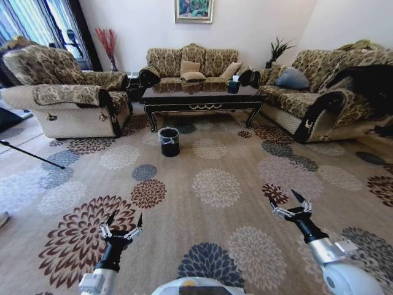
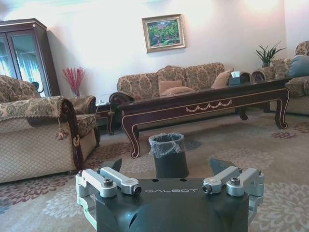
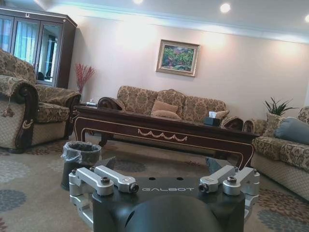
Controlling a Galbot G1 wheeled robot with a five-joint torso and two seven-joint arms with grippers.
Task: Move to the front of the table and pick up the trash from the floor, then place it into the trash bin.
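Robot's well back from the coffee table (image 1: 199, 98), both arms held low out front over the floral carpet (image 1: 215, 187). Left gripper (image 1: 122, 222) has its fingers spread, nothing in them; right gripper (image 1: 290, 203) likewise splayed and empty. Trash bin (image 1: 169, 141) stands on the carpet just in front of the table's left end, well ahead of both grippers, nearer the left one's line. Can't make out any trash on the floor from here; a small dark spot near the table's right front leg is too small to tell. Judging by the task, floor litter's prob. light and crushable, so pinch it mid-body w/ gentle force. Bin liner looks thin and floppy; drop stuff in from above the rim.
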